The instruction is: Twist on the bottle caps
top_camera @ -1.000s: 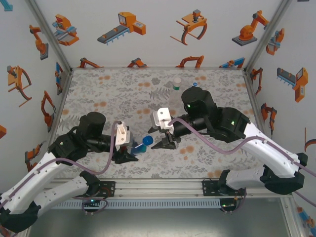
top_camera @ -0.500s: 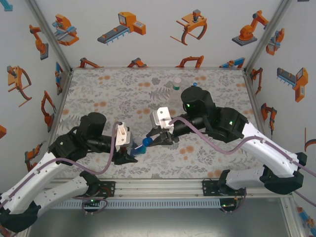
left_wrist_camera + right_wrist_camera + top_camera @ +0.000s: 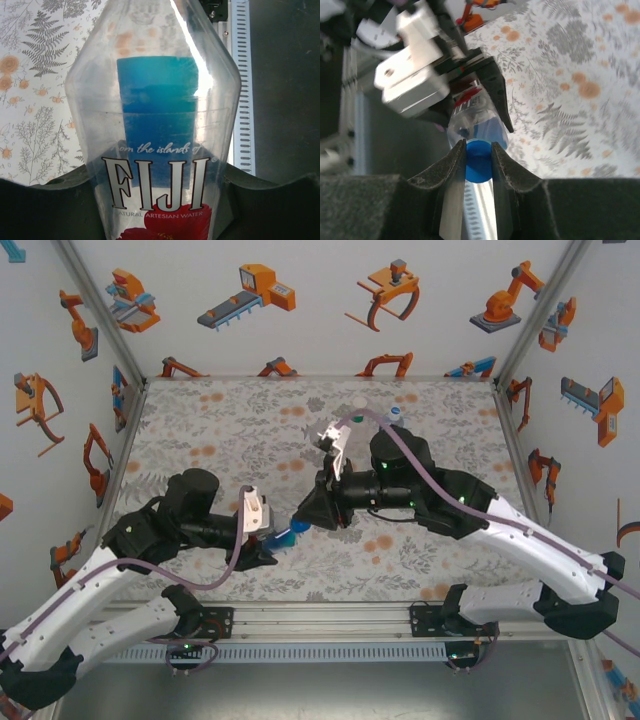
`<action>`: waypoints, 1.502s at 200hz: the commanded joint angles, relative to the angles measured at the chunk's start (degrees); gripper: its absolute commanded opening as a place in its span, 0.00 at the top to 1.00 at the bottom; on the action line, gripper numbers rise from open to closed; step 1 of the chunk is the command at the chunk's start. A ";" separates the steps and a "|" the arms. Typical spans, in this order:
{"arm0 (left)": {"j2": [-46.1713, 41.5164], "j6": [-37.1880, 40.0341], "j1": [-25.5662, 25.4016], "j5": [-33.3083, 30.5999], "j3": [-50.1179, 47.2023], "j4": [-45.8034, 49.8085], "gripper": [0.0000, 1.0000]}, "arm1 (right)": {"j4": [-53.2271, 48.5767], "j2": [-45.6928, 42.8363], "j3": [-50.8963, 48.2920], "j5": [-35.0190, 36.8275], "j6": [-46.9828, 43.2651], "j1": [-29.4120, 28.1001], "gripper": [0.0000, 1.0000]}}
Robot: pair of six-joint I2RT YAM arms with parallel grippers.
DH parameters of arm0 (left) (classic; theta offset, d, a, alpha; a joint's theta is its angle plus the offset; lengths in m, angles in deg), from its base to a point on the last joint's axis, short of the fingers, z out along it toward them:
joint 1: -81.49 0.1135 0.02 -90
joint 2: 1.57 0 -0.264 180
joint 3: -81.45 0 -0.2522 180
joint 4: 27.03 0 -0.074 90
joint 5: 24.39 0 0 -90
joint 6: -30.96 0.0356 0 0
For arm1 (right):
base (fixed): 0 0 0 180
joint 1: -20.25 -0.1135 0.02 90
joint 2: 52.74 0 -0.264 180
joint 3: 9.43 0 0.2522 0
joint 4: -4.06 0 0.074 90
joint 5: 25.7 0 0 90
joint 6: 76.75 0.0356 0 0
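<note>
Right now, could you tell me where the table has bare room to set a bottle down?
Bare: the far-left quarter of the table, bordered by the left wall and back edge. Crowded: the middle, where the left pincer and right pincer meet at the Fiji bottle.

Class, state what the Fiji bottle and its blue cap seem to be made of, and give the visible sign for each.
The Fiji bottle is probably thin, glossy clear plastic: you see through it, with bright glints. The blue cap is likely smooth opaque plastic, given its even colour.

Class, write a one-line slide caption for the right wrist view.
Right gripper shut on the blue cap at the neck of the clear bottle held by the left gripper.
</note>
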 commanded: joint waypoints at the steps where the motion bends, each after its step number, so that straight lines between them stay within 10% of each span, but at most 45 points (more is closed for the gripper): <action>1: -0.03 -0.81 -0.24 -1.21 0.19 -5.47 0.93 | -2.55 -1.20 -2.48 12.51 25.26 -0.51 1.00; 33: 0.01 -1.23 -0.24 -2.73 -0.93 -7.52 0.93 | -3.68 -2.34 -2.61 16.70 34.57 -0.51 1.00; 49: 0.15 -1.19 -0.24 -2.62 -1.03 -7.77 0.93 | -3.75 -2.73 -1.28 17.62 32.19 -0.42 0.73; 78: 0.22 -0.93 -0.20 -0.12 -0.51 -7.52 0.93 | 2.69 -4.49 -2.83 10.57 18.60 -0.52 0.53; 143: 1.50 -1.05 -0.24 6.40 1.00 -5.07 0.94 | 0.65 -5.87 -0.83 -12.20 -24.20 -0.53 0.43; 192: 1.86 -1.27 -0.24 9.12 1.62 -4.42 0.94 | -10.35 -0.76 5.68 -14.66 -38.36 -0.42 0.45; 300: 1.92 -0.69 -0.24 8.30 1.64 -3.09 0.94 | -6.13 -0.63 3.42 -13.55 -33.44 -0.46 0.80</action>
